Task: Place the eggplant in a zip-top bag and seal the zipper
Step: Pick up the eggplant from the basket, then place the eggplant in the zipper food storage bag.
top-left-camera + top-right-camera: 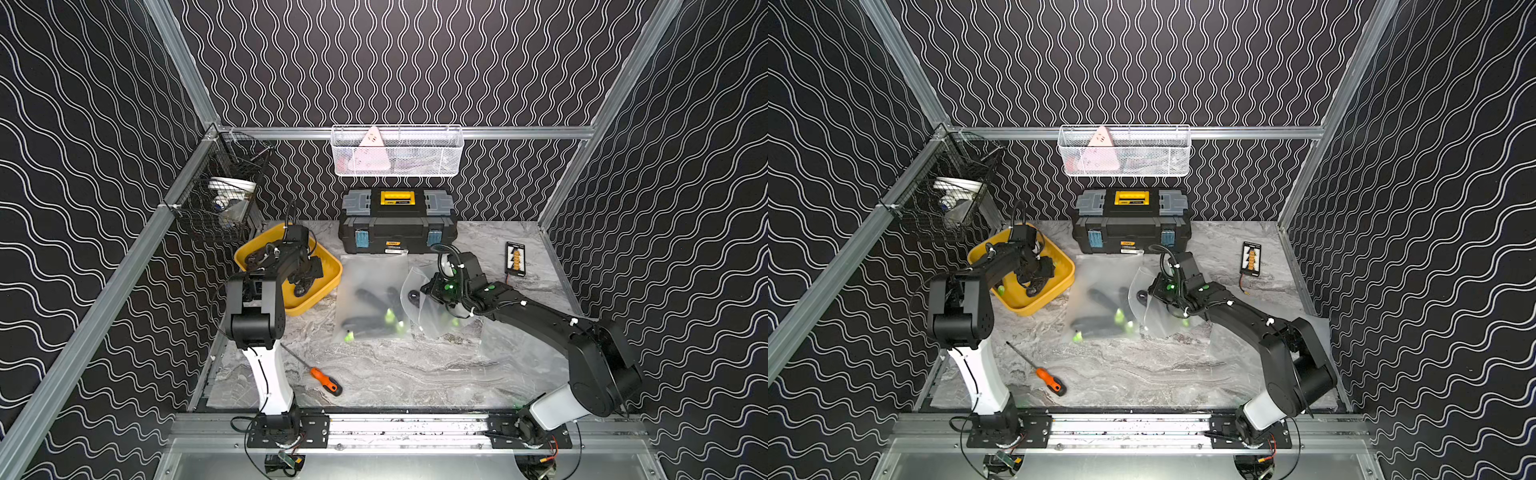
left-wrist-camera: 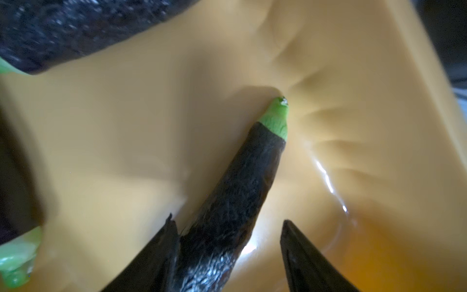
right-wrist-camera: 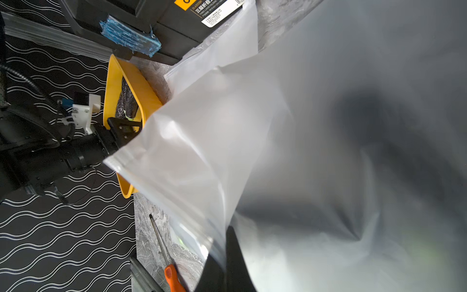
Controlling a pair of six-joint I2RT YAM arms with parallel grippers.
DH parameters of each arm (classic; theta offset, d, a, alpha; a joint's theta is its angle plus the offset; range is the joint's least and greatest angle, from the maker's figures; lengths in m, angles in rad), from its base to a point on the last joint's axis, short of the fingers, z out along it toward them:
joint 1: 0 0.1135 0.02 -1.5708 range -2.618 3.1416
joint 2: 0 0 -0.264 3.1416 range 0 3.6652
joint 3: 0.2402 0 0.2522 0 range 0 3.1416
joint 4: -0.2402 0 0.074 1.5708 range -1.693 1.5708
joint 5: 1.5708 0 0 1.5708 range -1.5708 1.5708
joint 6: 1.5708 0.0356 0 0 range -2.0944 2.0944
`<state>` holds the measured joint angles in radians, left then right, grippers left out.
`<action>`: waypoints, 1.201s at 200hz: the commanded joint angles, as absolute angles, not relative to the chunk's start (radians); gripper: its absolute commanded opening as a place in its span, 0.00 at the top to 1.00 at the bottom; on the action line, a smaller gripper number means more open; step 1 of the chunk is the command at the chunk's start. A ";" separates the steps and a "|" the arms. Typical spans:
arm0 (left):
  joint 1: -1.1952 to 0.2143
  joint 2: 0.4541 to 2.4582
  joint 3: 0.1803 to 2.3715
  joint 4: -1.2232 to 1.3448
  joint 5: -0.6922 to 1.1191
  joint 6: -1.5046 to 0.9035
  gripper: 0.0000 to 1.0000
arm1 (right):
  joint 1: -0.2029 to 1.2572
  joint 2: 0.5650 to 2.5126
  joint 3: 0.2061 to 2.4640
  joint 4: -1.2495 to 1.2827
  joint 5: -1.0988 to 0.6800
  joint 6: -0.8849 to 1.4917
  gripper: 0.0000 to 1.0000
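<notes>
Past an orange-handled screwdriver (image 1: 324, 379) near the front edge of the marble-look tabletop (image 1: 415, 374), the right gripper (image 3: 228, 242) is clamped on a frosted plastic zip-top bag (image 3: 202, 151) at mid-table. Toward the far left corner, the left gripper (image 2: 227, 218) stands spread astride a dark purple eggplant (image 2: 242, 182) in a yellow plastic tray (image 2: 113, 139).

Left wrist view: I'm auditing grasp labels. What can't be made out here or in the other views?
Left wrist view: dark purple eggplant, thick end cut off by the picture edge past the left end effector.
Right wrist view: frosted zip-top plastic bag blurs everything behind its film.
Both top views: left arm covers most of that eggplant in the yellow plastic tray.
</notes>
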<state>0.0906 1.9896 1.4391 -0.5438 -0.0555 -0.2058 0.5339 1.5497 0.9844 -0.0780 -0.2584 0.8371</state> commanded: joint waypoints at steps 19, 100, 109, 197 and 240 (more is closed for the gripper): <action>0.081 1.990 1.416 -0.570 -0.123 -0.181 0.35 | 0.533 1.533 0.976 -0.049 -0.265 0.838 0.94; 0.051 2.027 1.442 -0.593 -0.159 -0.156 0.49 | 0.533 1.542 1.004 -0.073 -0.257 0.829 0.94; 0.051 2.013 1.444 -0.593 -0.189 -0.166 0.51 | 0.533 1.540 1.008 -0.078 -0.252 0.826 0.94; -0.023 1.799 1.500 -0.600 -0.039 -0.298 0.56 | 0.537 1.563 1.027 -0.113 -0.215 0.815 0.94; -0.225 1.687 1.439 -0.454 0.075 -0.473 0.56 | 0.543 1.595 1.095 -0.143 -0.209 0.827 0.95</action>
<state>-0.1402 1.7321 1.4803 -0.5518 -0.0200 -0.3416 0.5392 1.5864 1.0599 -0.1196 -0.2249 0.8196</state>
